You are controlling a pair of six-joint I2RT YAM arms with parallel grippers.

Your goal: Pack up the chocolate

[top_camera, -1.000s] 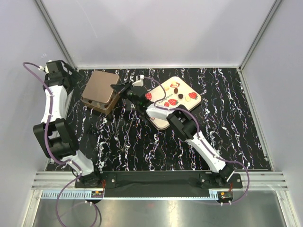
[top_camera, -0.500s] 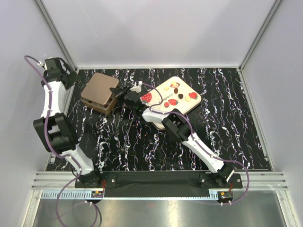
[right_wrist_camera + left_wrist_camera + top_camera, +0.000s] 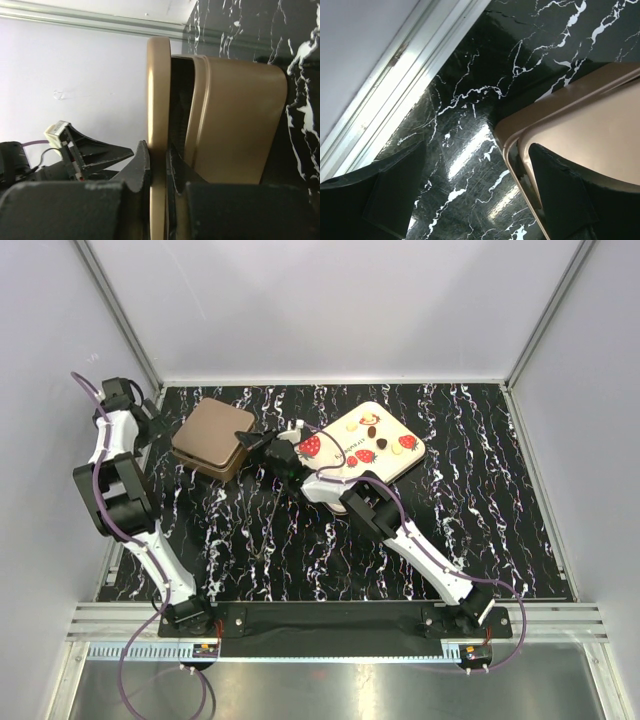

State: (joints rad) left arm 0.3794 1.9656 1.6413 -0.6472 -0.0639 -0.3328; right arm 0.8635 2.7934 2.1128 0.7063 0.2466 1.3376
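The chocolate [image 3: 372, 430], a few tiny dark and cream sweets, lies on the cream strawberry-print tray [image 3: 340, 495] right of centre. A brown box [image 3: 222, 468] stands at the back left with its tan lid [image 3: 212, 430] resting askew over it. My right gripper [image 3: 250, 443] is shut on the lid's edge [image 3: 159, 100], one finger on each side of the lid; the box body [image 3: 235, 125] is just behind it. My left gripper [image 3: 157, 428] is open at the box's left corner [image 3: 560, 120]. Its right finger [image 3: 565, 195] lies over the lid, its left finger [image 3: 395, 195] over the table.
The black marble table [image 3: 300, 540] ends at a metal rail and white wall [image 3: 380, 95] close beside my left gripper. My right arm [image 3: 400, 530] reaches across the tray's near corner. The box's inside is hidden.
My left arm has brought its gripper down beside the box. My right gripper and the lid have shifted slightly down.
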